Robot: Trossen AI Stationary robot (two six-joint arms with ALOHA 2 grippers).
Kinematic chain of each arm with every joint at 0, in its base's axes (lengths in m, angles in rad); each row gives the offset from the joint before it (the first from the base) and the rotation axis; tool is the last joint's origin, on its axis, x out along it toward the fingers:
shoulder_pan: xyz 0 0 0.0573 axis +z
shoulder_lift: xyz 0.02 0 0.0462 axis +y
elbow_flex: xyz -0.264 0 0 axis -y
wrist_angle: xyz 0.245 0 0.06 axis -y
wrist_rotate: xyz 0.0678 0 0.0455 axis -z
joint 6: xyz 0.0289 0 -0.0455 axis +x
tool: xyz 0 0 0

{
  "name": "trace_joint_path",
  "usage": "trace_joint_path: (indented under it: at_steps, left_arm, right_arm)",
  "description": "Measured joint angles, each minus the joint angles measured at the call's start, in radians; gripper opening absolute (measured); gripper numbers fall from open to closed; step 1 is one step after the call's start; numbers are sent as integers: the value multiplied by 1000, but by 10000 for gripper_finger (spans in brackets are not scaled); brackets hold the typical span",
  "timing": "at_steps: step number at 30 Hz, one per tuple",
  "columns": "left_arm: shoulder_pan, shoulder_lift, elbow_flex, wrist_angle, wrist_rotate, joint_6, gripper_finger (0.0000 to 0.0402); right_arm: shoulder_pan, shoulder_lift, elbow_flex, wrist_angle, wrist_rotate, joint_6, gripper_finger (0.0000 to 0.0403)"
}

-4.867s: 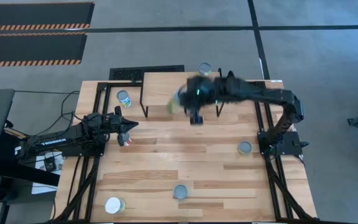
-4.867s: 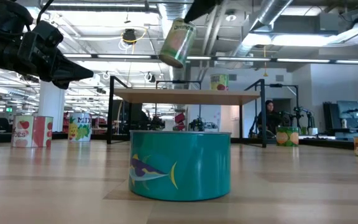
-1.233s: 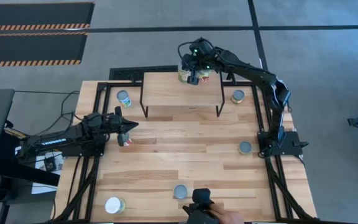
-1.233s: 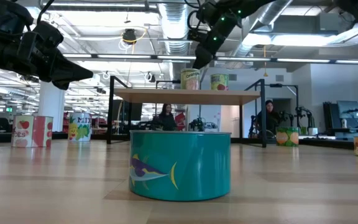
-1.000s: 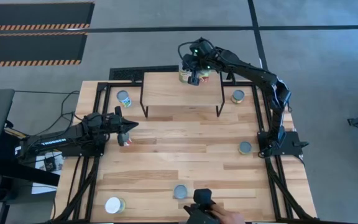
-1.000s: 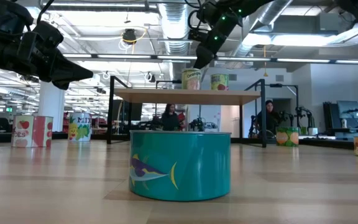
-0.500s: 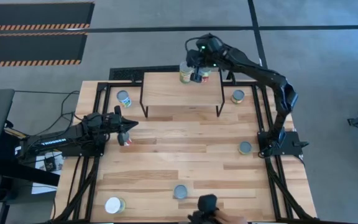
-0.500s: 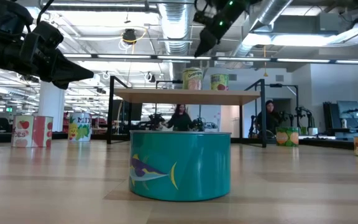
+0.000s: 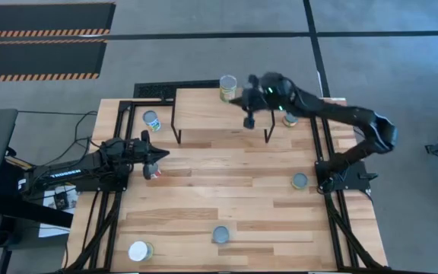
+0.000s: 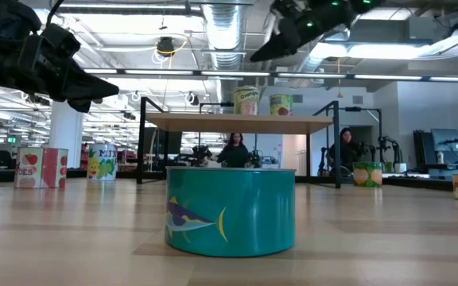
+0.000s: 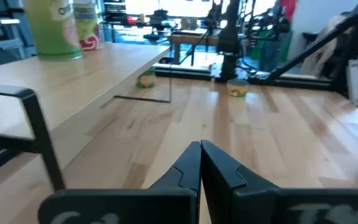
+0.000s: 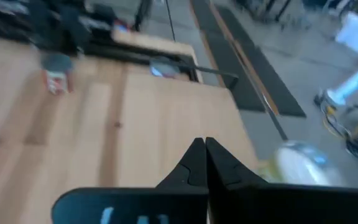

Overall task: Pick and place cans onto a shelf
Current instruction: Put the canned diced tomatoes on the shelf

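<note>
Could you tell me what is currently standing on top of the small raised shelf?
Two cans stand upright near the far edge of the shelf: a yellow-green can and a can with a red label. In the high view the right arm covers the second can.

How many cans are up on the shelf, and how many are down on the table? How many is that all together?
Cans on the shelf: 2
Cans on the table: 6
Total: 8 cans
</note>
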Motion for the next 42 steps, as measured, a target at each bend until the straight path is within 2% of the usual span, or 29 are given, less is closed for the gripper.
trace_joint_path:
  at_steps: [4, 12, 18, 24, 31, 37, 42]
  left_arm:
    - [-7, 0, 0, 3, 18, -15, 0]
    - [-80, 15, 41, 22, -62, -10, 0]
    - [-135, 103, 95, 3, -136, -34, 0]
    - [-181, 257, 219, -19, -192, -44, 0]
    - [-254, 456, 443, -197, -158, -40, 0]
    - [-355, 607, 652, -529, -291, -139, 7]
    - [-444, 732, 789, -811, -333, -335, 33]
  right_arm:
    - [59, -131, -241, 210, 1, 60, 3]
    - [158, -340, -665, 618, 4, 162, 3]
    - [163, -446, -867, 794, 5, 214, 6]
    - [163, -552, -935, 784, 6, 210, 6]
    - [160, -631, -965, 760, 6, 180, 8]
    - [161, -661, -972, 753, 6, 180, 7]
    - [160, -661, -972, 751, 6, 178, 10]
